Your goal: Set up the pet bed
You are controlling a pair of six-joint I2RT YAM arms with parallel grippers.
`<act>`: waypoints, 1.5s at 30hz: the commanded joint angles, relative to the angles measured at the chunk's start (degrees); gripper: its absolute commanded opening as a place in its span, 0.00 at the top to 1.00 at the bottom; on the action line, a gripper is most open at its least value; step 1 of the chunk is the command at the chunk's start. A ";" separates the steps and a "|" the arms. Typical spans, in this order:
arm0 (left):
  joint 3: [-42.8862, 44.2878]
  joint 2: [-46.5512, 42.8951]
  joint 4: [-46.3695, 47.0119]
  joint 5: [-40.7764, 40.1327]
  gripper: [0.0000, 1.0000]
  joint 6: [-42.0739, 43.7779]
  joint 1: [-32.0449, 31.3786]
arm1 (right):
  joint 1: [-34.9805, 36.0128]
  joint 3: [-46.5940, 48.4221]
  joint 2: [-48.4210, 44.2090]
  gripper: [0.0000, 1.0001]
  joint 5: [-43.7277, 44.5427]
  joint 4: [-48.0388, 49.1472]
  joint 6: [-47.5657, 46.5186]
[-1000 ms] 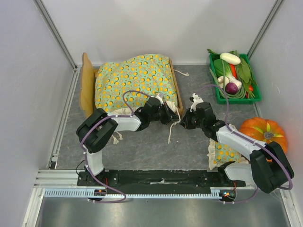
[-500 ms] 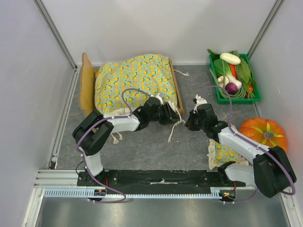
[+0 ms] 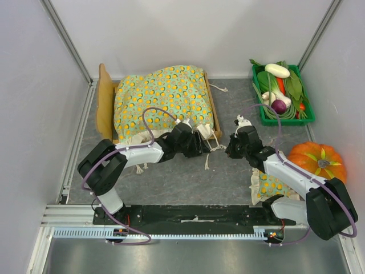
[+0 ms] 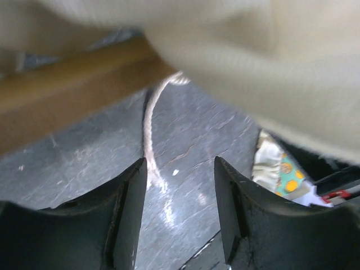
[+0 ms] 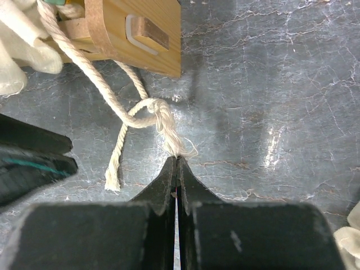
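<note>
The pet bed (image 3: 104,105) stands at the back left, its wavy headboard to the left. A green orange-dotted blanket (image 3: 162,97) covers its base. In the right wrist view I see its light-wood corner (image 5: 154,42) with a white cord (image 5: 147,109) knotted in front of it. My right gripper (image 5: 178,158) is shut on the cord's frayed end, just right of the bed's near right corner (image 3: 229,149). Beside that corner my left gripper (image 4: 180,160) (image 3: 202,145) stands open over the table. Another cord (image 4: 151,132) lies by its left finger.
A matching ruffled pillow (image 3: 267,185) lies under my right arm, with an orange pumpkin (image 3: 319,160) to its right. At the back right stands a green crate (image 3: 259,114) of vegetables. Grey walls close in the left, back and right.
My left gripper has opened and let go of the cord, and that arm has drawn back a little. The right gripper has stayed shut on the cord and shifted slightly right.
</note>
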 commanded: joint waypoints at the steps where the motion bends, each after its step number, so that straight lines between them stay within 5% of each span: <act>1: 0.81 0.18 -5.35 -6.06 0.42 6.39 -3.92 | -0.09 0.38 -1.76 1.00 -0.14 0.25 -0.94; 13: 13.20 10.91 -21.07 -16.43 0.52 13.69 -10.16 | -0.18 0.30 -2.99 1.00 -3.39 0.43 -1.64; 22: 14.79 13.99 -27.06 -22.50 0.79 15.36 -13.85 | -0.09 0.12 -3.34 1.00 -3.31 0.51 -1.56; 23: 14.79 14.26 -27.50 -22.85 0.98 15.45 -14.12 | -0.18 0.12 -3.34 1.00 -3.31 0.60 -1.64; 32: 15.58 7.87 -34.53 -34.35 0.98 15.35 -13.77 | -1.15 4.68 -3.26 1.00 -0.58 0.08 -2.70; 45: 4.43 -10.07 -37.88 -40.61 0.98 18.26 -8.85 | -8.35 11.98 0.96 1.00 1.44 0.25 -5.60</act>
